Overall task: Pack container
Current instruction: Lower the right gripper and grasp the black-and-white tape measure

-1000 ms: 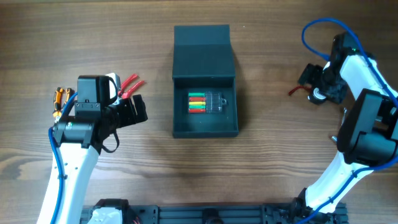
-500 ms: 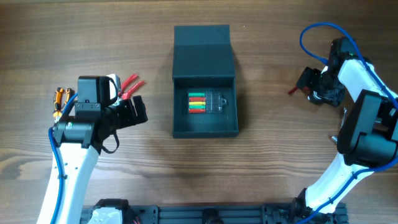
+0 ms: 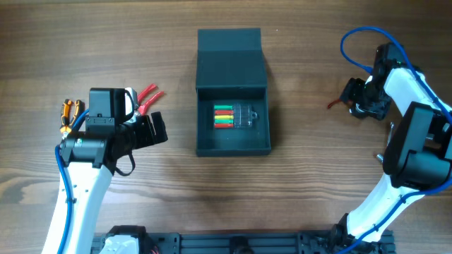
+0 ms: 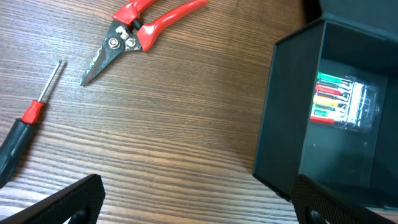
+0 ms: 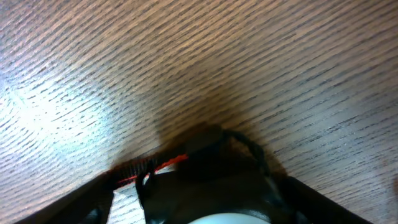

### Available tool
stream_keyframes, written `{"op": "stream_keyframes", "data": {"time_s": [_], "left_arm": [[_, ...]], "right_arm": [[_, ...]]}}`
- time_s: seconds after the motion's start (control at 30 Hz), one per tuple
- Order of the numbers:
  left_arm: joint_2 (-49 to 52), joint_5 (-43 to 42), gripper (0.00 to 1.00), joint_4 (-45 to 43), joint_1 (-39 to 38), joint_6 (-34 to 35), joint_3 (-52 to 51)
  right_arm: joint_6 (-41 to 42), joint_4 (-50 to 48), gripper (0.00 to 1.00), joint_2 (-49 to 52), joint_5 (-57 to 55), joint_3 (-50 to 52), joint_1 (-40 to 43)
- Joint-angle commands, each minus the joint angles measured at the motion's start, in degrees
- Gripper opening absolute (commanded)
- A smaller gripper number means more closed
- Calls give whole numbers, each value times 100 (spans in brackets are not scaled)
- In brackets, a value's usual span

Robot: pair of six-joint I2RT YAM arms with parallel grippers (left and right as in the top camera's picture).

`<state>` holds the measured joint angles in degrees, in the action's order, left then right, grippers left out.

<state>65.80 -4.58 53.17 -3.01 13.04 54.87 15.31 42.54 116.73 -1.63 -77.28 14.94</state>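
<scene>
overhead: the container [image 3: 233, 147] is seen at the middle of the wooden table [image 3: 296, 190], its flap lid [image 3: 230, 53] laid open toward the far edge. a clear case [image 3: 234, 116] with red, green and orange strips lies on its floor. the left gripper [image 3: 154, 129] is held near the container's left wall but apart from it. red-handled snips [image 3: 146, 97] lie just beyond it, and an orange-handled tool [image 3: 67, 113] lies farther left. the right gripper [image 3: 351, 94] is found well to the right of the container, with a red tip [image 3: 333, 104] showing beside it.

left wrist: the jaws are seen spread wide, one finger at each lower corner, with nothing between them but bare wood. the snips lie at upper left, a screwdriver [image 4: 22, 134] with a red and black handle is at the left edge, and the container is at the right with the case inside.

right wrist: a dark shape [image 5: 205, 168] with a red streak fills the lower frame against the wood. whether the jaws are closed on it cannot be told.
</scene>
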Motion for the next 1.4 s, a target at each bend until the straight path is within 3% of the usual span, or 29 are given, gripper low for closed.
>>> {"op": "stream_keyframes", "data": {"time_s": [0.0,0.7,0.87,1.23,1.37], "left_arm": [[-22,-116,100,9,22,94,98],[-22,-114,100,7,22,94,98],[-22,-111,100,4,22,92,98],[-22,-111,100,4,22,90,98],[-22,-111,100,4,22,90,98]], "right_arm": [[-31,-55,80,109,146,155,-22],[-39,-50,59,109,149,155,-22],[-142,-50,45,109,151,155,-22],[-186,-9,43,103,151,153,-22],[-302,35,38,101,157,149,-22]]}}
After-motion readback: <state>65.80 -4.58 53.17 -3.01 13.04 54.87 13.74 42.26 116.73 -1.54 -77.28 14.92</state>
